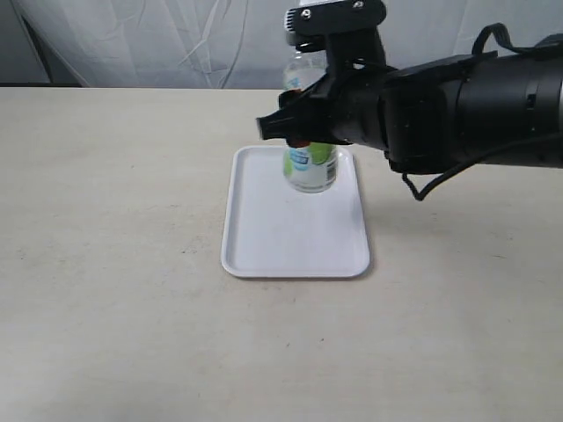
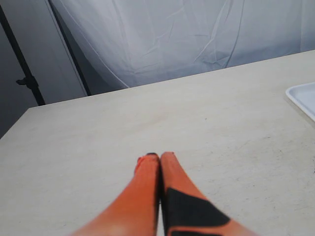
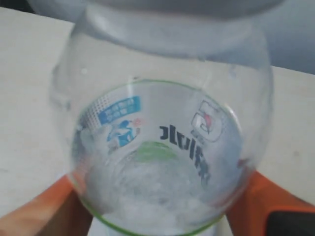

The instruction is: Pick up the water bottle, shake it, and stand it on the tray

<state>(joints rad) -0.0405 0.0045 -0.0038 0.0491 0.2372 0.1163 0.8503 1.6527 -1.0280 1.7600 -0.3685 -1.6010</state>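
The water bottle (image 1: 310, 167) hangs upright and blurred above the far end of the white tray (image 1: 295, 237), held by my right gripper (image 1: 308, 132), which is shut on its middle. In the right wrist view the clear bottle (image 3: 162, 147) fills the picture, its green-edged label with dark characters and a blue patch showing, and an orange finger (image 3: 42, 216) presses each side. My left gripper (image 2: 157, 157) is shut with nothing in it, well above the bare table; a corner of the tray (image 2: 304, 98) shows at that view's edge.
The beige table (image 1: 114, 246) spreads all round the tray. A white cloth backdrop (image 1: 176, 40) hangs behind the far edge. The bulky black right arm (image 1: 475, 110) reaches in over the table's right side.
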